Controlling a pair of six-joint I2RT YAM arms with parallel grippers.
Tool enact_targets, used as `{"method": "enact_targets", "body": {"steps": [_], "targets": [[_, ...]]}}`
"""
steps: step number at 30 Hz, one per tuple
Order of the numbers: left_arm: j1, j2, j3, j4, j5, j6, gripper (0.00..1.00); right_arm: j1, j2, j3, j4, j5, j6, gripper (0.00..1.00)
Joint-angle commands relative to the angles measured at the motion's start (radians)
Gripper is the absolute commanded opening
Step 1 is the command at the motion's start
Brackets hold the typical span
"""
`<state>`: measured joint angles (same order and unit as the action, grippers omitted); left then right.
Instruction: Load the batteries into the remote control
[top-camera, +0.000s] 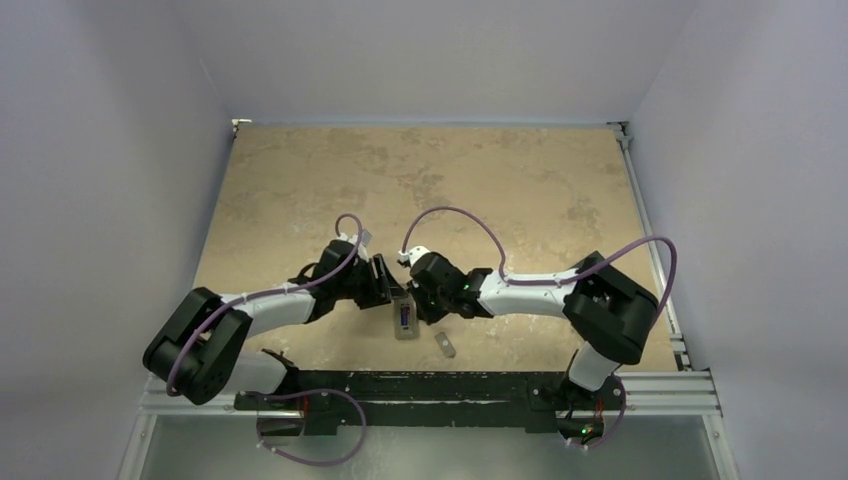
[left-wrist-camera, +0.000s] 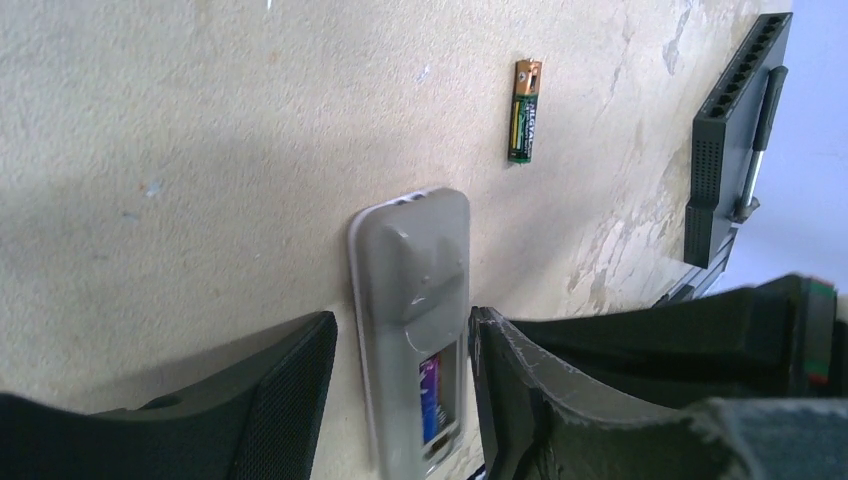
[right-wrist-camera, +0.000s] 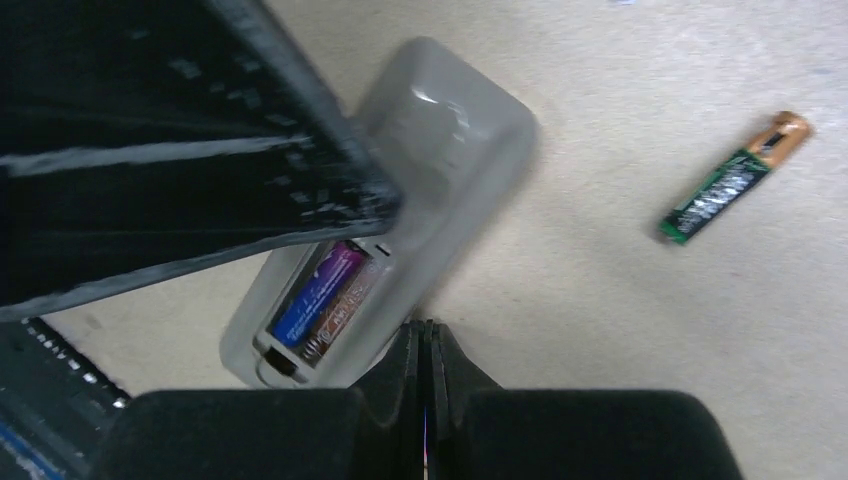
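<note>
The remote control (top-camera: 403, 320) lies grey underside up between the two grippers. The purple battery (right-wrist-camera: 318, 290) sits in its open recess, with a bare slot and spring beside it. The dark battery with a brassy end (left-wrist-camera: 524, 110) lies loose on the table past the remote and also shows in the right wrist view (right-wrist-camera: 735, 180); I cannot see it from the top. My left gripper (left-wrist-camera: 400, 400) is open, one finger on each side of the remote. My right gripper (right-wrist-camera: 428, 335) is shut and empty, its tips at the remote's long edge.
The small flat grey cover piece (top-camera: 446, 345) lies just right of the remote, near the front edge. A larger flat black slab (left-wrist-camera: 735, 130) stands at the far right of the left wrist view. Both arms crowd over the remote.
</note>
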<state>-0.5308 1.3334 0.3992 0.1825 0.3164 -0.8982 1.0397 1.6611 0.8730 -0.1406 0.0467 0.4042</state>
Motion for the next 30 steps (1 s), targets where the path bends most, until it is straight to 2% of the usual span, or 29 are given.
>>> {"method": "enact_targets", "body": {"steps": [1,11,14,18,23,30], "targets": [[-0.004,0.052,0.037,0.01,-0.006,0.051,0.52,0.036,-0.015,-0.027,0.051,-0.09,0.03,0.0],[-0.027,0.119,0.071,0.029,0.014,0.061,0.52,0.05,-0.109,-0.05,0.016,-0.022,0.05,0.0],[-0.029,0.118,0.074,0.024,0.01,0.064,0.52,0.05,-0.163,-0.051,-0.017,0.046,0.064,0.0],[-0.029,0.097,0.074,0.001,-0.008,0.074,0.52,0.049,-0.22,-0.043,-0.056,0.114,0.067,0.08],[-0.029,0.044,0.075,-0.048,-0.03,0.095,0.52,0.049,-0.262,-0.031,-0.09,0.162,0.068,0.23],[-0.037,-0.063,0.076,-0.209,-0.105,0.14,0.52,0.048,-0.257,-0.025,-0.114,0.191,0.062,0.25]]}}
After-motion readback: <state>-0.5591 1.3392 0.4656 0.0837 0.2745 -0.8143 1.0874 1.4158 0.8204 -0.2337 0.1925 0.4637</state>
